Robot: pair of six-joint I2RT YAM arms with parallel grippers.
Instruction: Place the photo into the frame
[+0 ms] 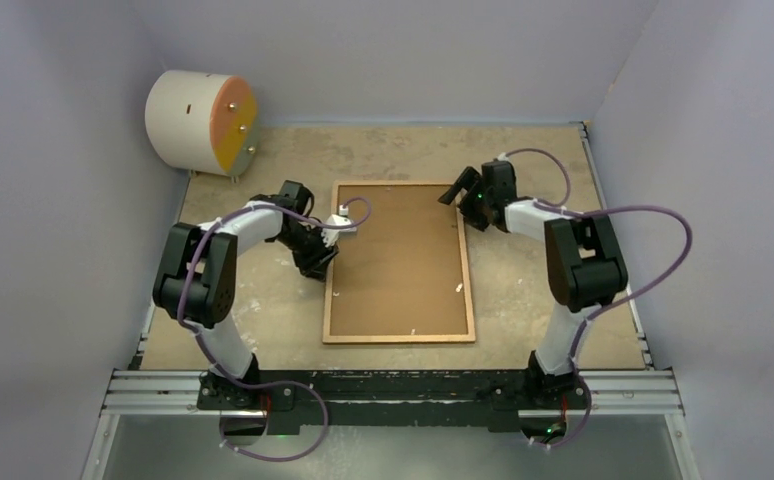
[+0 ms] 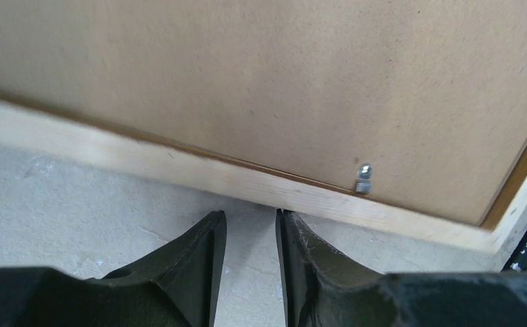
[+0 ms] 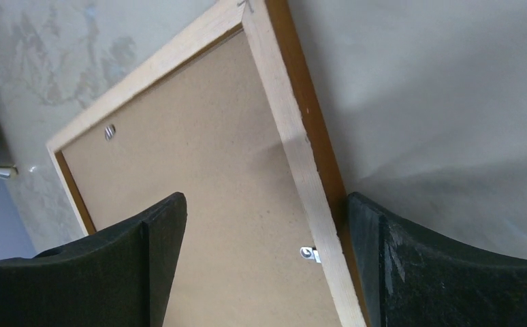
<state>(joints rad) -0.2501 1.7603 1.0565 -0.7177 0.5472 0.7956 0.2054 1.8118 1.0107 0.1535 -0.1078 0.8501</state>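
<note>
Thin orange-brown wooden picture frame [image 1: 399, 338] is lying face down mid-table on my top view, with the plain brown backing board [image 1: 398, 260] up. My left gripper [image 2: 250, 216] sits low at its left rail, fingers just a narrow slit apart and nothing between them. My right gripper [image 3: 264, 201] is spread wide, straddling the right rail near the far corner. The cream-and-orange cylinder [image 1: 198, 122] is off at the far left.
</note>
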